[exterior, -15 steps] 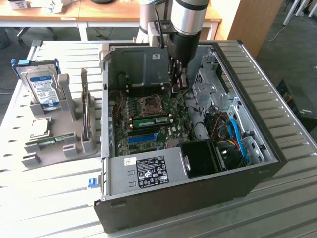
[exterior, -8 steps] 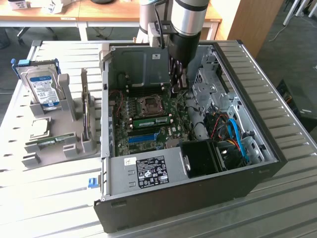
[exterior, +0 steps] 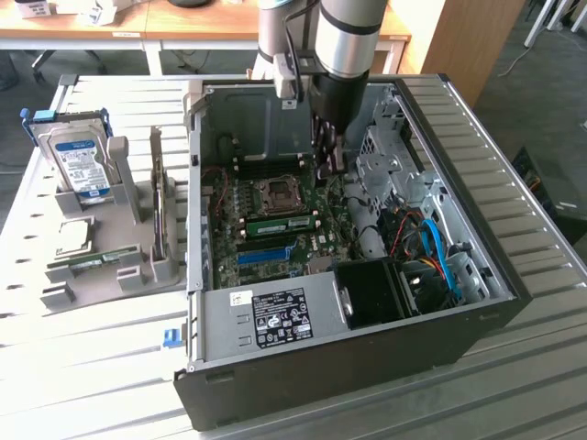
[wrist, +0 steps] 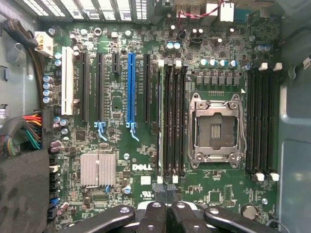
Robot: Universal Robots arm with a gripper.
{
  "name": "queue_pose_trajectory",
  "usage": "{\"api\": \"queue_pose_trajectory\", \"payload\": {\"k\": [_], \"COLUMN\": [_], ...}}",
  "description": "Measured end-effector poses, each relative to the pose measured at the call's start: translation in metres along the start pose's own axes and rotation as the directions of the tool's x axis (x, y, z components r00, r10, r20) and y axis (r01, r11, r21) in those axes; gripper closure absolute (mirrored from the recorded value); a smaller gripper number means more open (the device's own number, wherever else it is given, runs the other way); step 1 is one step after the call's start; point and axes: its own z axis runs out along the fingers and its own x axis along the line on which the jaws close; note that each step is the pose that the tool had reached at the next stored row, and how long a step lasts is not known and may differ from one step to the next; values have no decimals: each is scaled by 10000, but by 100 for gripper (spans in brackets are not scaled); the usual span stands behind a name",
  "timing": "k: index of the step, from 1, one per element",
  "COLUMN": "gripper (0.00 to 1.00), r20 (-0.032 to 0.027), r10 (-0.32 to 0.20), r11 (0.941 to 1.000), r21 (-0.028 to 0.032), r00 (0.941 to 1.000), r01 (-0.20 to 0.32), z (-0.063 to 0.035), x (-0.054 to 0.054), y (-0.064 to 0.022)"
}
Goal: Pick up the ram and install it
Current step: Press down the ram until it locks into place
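The gripper [exterior: 330, 170] of the arm is seen lowered into an open computer case [exterior: 367, 367] laid on a slatted metal table [exterior: 523, 403]. Its fingers are pressed together and nothing is seen clamped between them. In the exterior view the fingertips are placed at about 2 o'clock from the empty processor socket [exterior: 278, 192], close over the motherboard [exterior: 316, 243]. The ram [exterior: 278, 223] is found seated on edge in a memory slot at 6 o'clock from that socket, with one black slot and then the blue slot [exterior: 266, 254] lined up farther toward 6 o'clock. In the wrist view the same ram [wrist: 161, 121] is shown as a thin green edge in the slot farthest from the socket [wrist: 215, 128] in its bank, with the black slots beside it left unfilled. The closed gripper [wrist: 167, 191] is held just past one end of that bank, by the white latches. Whether the ram is touched cannot be told. The blue slot [wrist: 130, 87] and a ribbed silver heat sink [wrist: 98, 170] are seen elsewhere on the board [wrist: 116, 97]. At 9 o'clock from the case in the exterior view, a grey holder [exterior: 128, 197] is set on the table. A second green stick [exterior: 92, 263] is lodged low in it, and a hard drive [exterior: 81, 158] is stood upright at its 12 o'clock end.
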Motion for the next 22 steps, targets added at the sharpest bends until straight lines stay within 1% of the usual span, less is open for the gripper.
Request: {"api": "queue_pose_trajectory", "payload": {"k": [13, 22], "gripper": [89, 89], "r20": [-1, 0], "r10": [0, -1], "r11": [10000, 10000], "r21": [0, 0], "r00": [10000, 10000], "r01": [0, 1], "z": [200, 311], "x": [9, 14], "y": [2, 2]}}
